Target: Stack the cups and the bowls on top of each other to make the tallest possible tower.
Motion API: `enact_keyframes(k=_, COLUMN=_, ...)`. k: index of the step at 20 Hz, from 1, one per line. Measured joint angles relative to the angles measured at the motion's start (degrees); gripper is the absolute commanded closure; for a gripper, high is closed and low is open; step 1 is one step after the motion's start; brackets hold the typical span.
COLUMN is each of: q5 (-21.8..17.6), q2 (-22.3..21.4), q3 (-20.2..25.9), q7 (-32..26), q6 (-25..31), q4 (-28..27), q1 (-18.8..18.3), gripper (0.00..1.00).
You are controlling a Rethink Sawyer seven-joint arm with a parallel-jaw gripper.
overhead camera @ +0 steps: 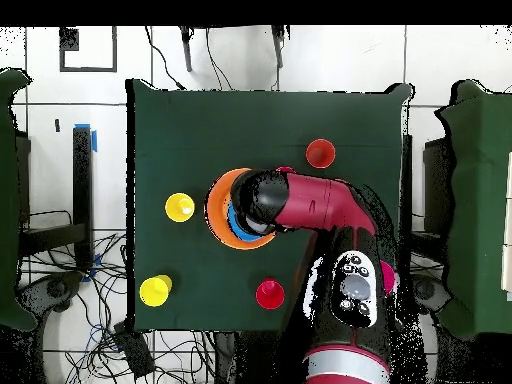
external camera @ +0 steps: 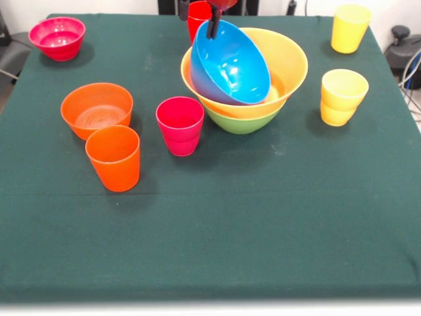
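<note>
While the gripper [external camera: 212, 27] pinches the far rim of the blue bowl [external camera: 230, 64], fingers closed on it, that bowl hangs tilted inside the large yellow bowl [external camera: 289, 62], which sits nested in the green bowl [external camera: 242, 122]. The tilt probably comes from the one-sided rim grip. Orange, pink and yellow cups stand apart, unstacked.
</note>
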Motion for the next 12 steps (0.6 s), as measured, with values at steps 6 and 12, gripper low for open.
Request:
enact_keyframes(k=6, q5=0.0, q2=0.0, q3=-0.8, q7=0.0, q6=0.0, q4=0.0, q1=0.4, gripper=1.00)
enact_keyframes(k=12, q5=0.0, q2=0.0, q3=-1.1, q7=0.0, q6=0.0, q4=0.0, q1=0.7, gripper=1.00)
